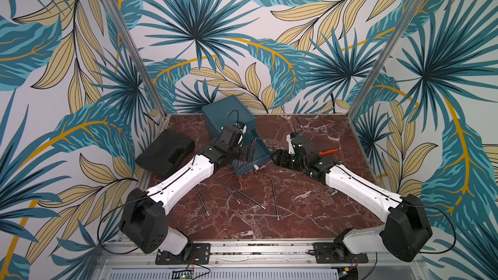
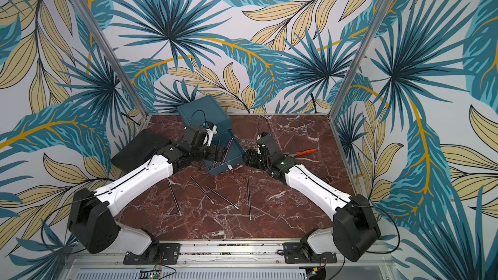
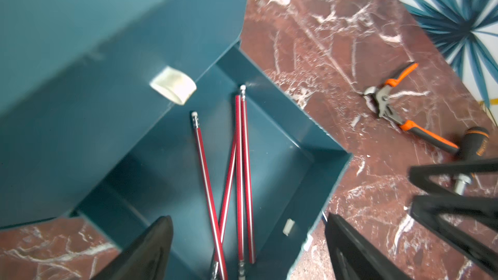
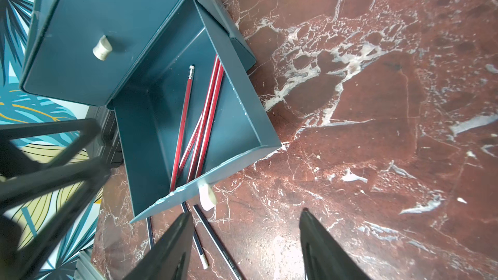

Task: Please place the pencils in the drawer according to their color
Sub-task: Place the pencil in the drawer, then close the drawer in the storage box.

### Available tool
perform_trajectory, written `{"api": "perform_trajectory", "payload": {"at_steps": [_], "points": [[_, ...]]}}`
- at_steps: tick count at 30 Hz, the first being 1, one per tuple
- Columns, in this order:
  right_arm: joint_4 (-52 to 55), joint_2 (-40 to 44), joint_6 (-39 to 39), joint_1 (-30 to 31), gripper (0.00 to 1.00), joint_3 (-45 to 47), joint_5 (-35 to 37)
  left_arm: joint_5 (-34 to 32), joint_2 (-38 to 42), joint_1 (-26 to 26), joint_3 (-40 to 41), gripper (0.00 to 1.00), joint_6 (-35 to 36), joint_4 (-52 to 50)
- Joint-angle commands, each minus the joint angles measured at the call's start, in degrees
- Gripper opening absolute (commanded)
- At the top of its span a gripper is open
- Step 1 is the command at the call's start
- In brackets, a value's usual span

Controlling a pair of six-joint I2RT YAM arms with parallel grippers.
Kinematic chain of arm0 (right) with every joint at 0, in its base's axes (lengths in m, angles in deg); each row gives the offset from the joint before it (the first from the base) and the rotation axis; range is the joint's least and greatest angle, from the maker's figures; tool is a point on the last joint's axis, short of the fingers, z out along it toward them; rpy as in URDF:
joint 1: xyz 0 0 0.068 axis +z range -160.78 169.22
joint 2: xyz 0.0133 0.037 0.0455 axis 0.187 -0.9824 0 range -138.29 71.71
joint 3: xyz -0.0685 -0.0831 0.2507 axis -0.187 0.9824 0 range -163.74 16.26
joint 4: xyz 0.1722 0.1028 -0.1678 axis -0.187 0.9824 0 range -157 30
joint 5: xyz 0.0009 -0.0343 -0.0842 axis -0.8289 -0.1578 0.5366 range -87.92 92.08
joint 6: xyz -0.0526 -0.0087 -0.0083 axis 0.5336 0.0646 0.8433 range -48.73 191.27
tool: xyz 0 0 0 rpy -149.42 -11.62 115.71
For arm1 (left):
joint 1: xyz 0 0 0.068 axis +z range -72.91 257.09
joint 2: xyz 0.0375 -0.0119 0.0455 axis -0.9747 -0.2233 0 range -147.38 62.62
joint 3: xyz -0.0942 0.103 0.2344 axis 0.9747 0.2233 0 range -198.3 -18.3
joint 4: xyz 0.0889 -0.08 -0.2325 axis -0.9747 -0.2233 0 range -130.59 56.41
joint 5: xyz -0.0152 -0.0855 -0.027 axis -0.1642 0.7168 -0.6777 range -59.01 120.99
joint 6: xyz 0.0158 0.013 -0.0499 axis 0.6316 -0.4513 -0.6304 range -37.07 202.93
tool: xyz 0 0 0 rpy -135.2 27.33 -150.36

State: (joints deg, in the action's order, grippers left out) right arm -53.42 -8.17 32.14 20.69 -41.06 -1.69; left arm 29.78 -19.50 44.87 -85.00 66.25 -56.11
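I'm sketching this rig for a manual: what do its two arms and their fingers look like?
The left arm and right arm match: white shells between bulky black joint housings, with thin black cables looping alongside. The fingers are black, tapered, open-framed triangles.

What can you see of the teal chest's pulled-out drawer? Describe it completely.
The pulled-out drawer is a dark teal open-topped box, smooth like plastic, with a pale pull tab on its front wall. It juts from the chest beneath a shut drawer, low over the marble table. Four red striped pencils lie crossed inside.
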Motion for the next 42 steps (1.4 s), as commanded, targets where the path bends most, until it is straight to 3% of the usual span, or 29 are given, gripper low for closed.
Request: {"api": "perform_trajectory", "payload": {"at_steps": [1, 5, 11, 16, 27, 42], "points": [[-0.5, -0.7, -1.2, -0.3, 0.67, 2.1, -1.5, -1.2, 4.7, -0.1, 5.7, 1.00, -1.1, 11.3], [-0.5, -1.0, -2.5, -0.4, 0.67, 2.9, -2.4, -7.0, 11.3, 0.0, 14.7, 1.00, -2.0, 22.4], [-0.6, -1.4, -3.9, -0.5, 0.67, 4.2, -2.8, -13.8, 19.2, 0.6, 23.9, 1.00, -3.7, 29.9], [-0.5, -1.6, -4.4, -0.8, 0.66, 4.8, -2.9, -20.6, 24.8, 0.9, 29.8, 1.00, -5.1, 31.3], [-0.3, -3.8, -5.7, -0.9, 0.62, 4.2, -2.5, -32.7, 37.4, 3.0, 41.2, 1.00, -15.0, 26.8], [-0.6, -7.6, -9.1, -0.9, 0.56, 4.8, -1.9, -29.5, 40.5, 5.1, 48.6, 1.00, -18.0, 26.6]]}}
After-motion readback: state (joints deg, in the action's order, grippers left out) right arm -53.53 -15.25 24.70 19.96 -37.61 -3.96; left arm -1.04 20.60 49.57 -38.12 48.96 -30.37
